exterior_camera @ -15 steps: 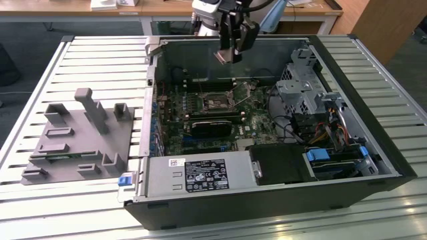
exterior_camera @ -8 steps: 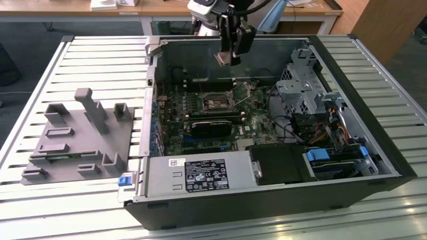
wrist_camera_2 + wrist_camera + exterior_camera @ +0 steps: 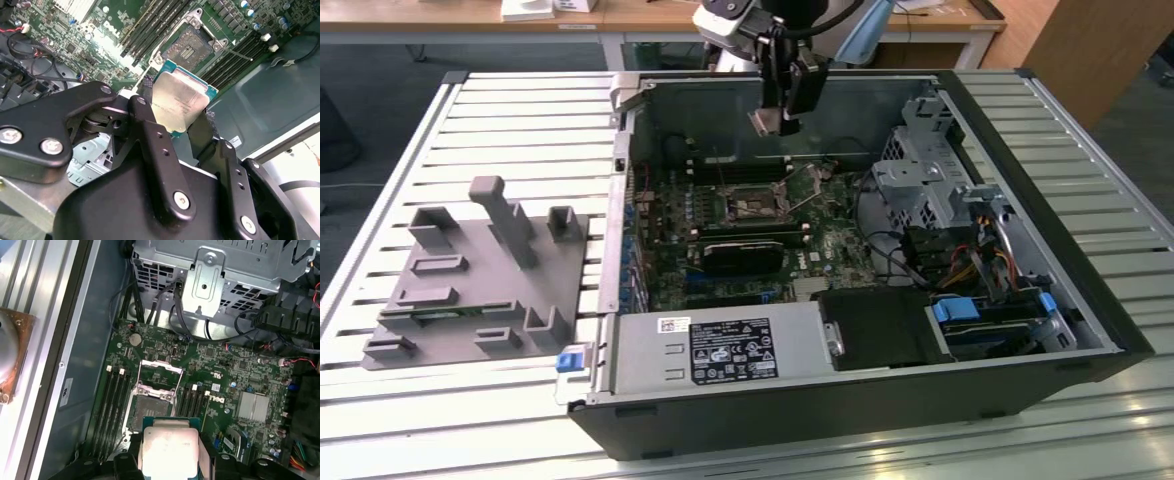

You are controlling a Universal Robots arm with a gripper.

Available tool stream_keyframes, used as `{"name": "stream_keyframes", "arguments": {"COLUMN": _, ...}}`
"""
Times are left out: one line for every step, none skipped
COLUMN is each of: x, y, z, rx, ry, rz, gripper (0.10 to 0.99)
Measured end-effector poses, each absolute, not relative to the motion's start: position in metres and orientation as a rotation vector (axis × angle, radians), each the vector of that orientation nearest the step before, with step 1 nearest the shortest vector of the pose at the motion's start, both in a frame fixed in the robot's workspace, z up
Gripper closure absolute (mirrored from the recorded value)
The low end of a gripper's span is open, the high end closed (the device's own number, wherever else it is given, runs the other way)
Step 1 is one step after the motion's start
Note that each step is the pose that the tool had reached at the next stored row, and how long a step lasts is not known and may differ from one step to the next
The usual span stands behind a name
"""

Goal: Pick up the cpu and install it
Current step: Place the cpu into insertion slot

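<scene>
My gripper (image 3: 176, 120) is clamped on the cpu (image 3: 181, 95), fingers on two opposite edges. Chip is held in the air above the open socket (image 3: 189, 45) on the motherboard (image 3: 75, 30), inside the computer case (image 3: 1067, 330). Grey tray (image 3: 467, 290) sits beside the case, on the exterior view's left.

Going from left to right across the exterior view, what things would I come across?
A grey plastic tray with upright posts → the tool, shut on the cpu, above the open computer case → metal drive cage → the computer case at its black outer wall.
</scene>
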State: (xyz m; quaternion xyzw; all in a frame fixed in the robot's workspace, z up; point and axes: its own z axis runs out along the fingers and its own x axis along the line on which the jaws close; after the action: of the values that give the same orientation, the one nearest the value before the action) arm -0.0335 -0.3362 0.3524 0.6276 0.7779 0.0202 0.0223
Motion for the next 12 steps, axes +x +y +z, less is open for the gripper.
{"name": "stream_keyframes", "arguments": {"x": -0.0335, "y": -0.3362, "z": 0.3520, "rx": 1.944, "ry": 2.410, "rz": 0.063, "gripper": 0.553}}
{"name": "stream_keyframes", "arguments": {"x": -0.0335, "y": -0.3363, "z": 0.3515, "rx": 1.944, "ry": 2.410, "rz": 0.063, "gripper": 0.553}}
{"name": "stream_keyframes", "arguments": {"x": -0.0335, "y": -0.3363, "z": 0.3510, "rx": 1.944, "ry": 2.410, "rz": 0.063, "gripper": 0.553}}
{"name": "stream_keyframes", "arguments": {"x": -0.0335, "y": -0.3363, "z": 0.3503, "rx": 1.944, "ry": 2.410, "rz": 0.063, "gripper": 0.553}}
{"name": "stream_keyframes", "arguments": {"x": -0.0335, "y": -0.3363, "z": 0.3495, "rx": 1.944, "ry": 2.410, "rz": 0.063, "gripper": 0.553}}
{"name": "stream_keyframes", "arguments": {"x": -0.0335, "y": -0.3363, "z": 0.3487, "rx": 1.944, "ry": 2.410, "rz": 0.063, "gripper": 0.553}}
{"name": "stream_keyframes", "arguments": {"x": -0.0335, "y": -0.3363, "z": 0.3479, "rx": 1.944, "ry": 2.410, "rz": 0.063, "gripper": 0.553}}
{"name": "stream_keyframes", "arguments": {"x": -0.0335, "y": -0.3363, "z": 0.3471, "rx": 1.944, "ry": 2.410, "rz": 0.063, "gripper": 0.553}}
{"name": "stream_keyframes", "arguments": {"x": -0.0335, "y": -0.3363, "z": 0.3464, "rx": 1.944, "ry": 2.410, "rz": 0.063, "gripper": 0.553}}
{"name": "stream_keyframes", "arguments": {"x": -0.0335, "y": -0.3363, "z": 0.3457, "rx": 1.944, "ry": 2.410, "rz": 0.063, "gripper": 0.553}}
{"name": "stream_keyframes", "arguments": {"x": -0.0335, "y": -0.3363, "z": 0.3450, "rx": 1.944, "ry": 2.410, "rz": 0.063, "gripper": 0.553}}
{"name": "stream_keyframes", "arguments": {"x": -0.0335, "y": -0.3363, "z": 0.3443, "rx": 1.944, "ry": 2.410, "rz": 0.063, "gripper": 0.553}}
